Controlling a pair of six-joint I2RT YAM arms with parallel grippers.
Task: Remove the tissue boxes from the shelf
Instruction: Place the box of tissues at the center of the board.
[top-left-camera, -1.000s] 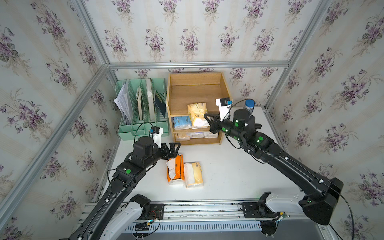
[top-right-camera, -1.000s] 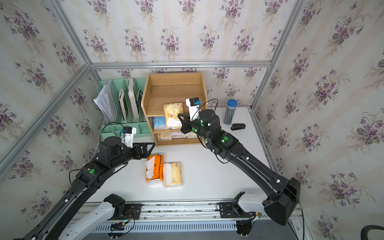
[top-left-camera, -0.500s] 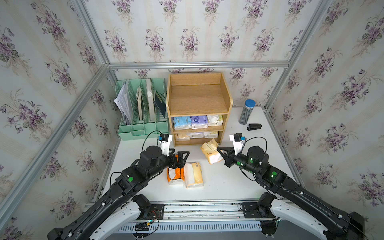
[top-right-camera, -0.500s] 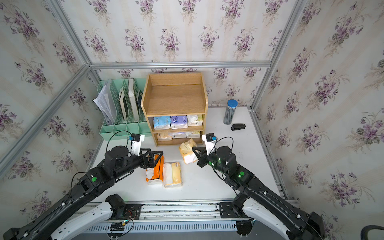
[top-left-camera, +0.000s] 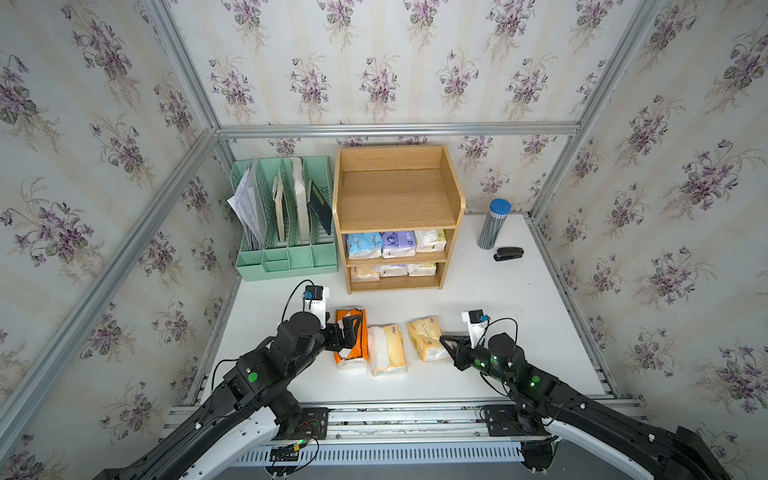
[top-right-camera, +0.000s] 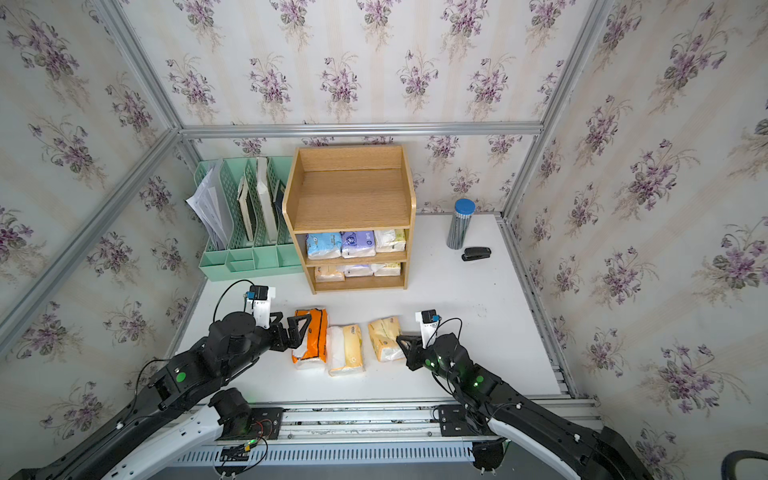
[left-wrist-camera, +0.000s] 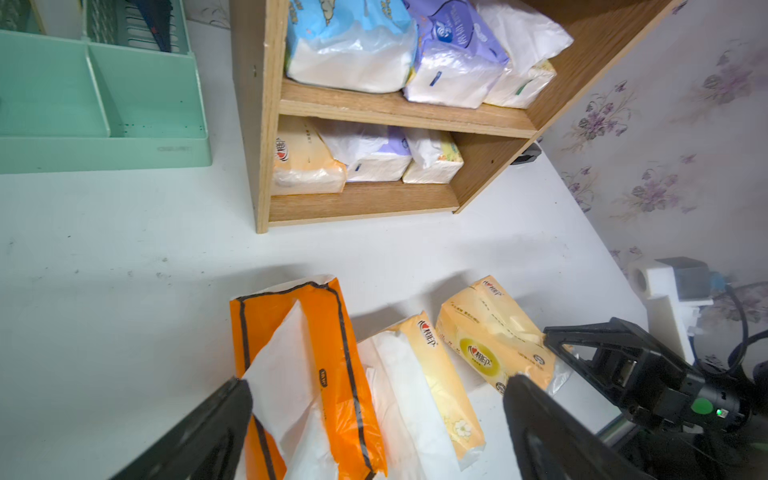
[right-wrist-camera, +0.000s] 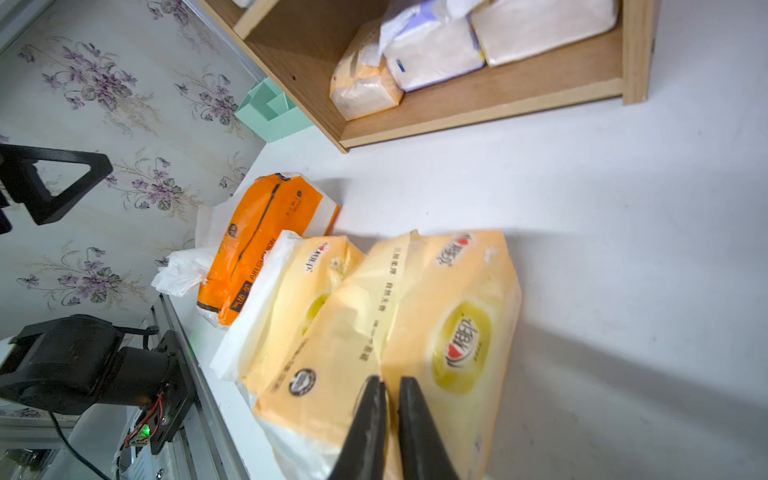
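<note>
The wooden shelf (top-left-camera: 398, 198) stands at the back with its top tier bare. Its middle tier holds a light blue (top-left-camera: 363, 245), a purple (top-left-camera: 398, 244) and a white-yellow tissue pack (top-left-camera: 431, 240). Three more packs (left-wrist-camera: 365, 160) lie on the bottom tier. On the table in front lie an orange pack (top-left-camera: 358, 353), a cream-yellow pack (top-left-camera: 387, 349) and a second cream-yellow pack (top-left-camera: 426, 336). My left gripper (left-wrist-camera: 378, 384) hangs wide open over the orange pack. My right gripper (right-wrist-camera: 390, 380) rests on the second cream-yellow pack (right-wrist-camera: 457, 316), its jaws a narrow slit apart at the wrapper's top fold.
A mint green file organizer (top-left-camera: 286, 257) stands to the left of the shelf. A blue-capped striped cylinder (top-left-camera: 492, 224) and a black stapler (top-left-camera: 508, 253) sit at the back right. A metal rail (top-left-camera: 395, 415) runs along the table's front edge.
My right arm carried the cream-yellow pack from the shelf down to the table beside the other two, and its jaws have parted slightly. The left gripper moved in over the orange pack.
</note>
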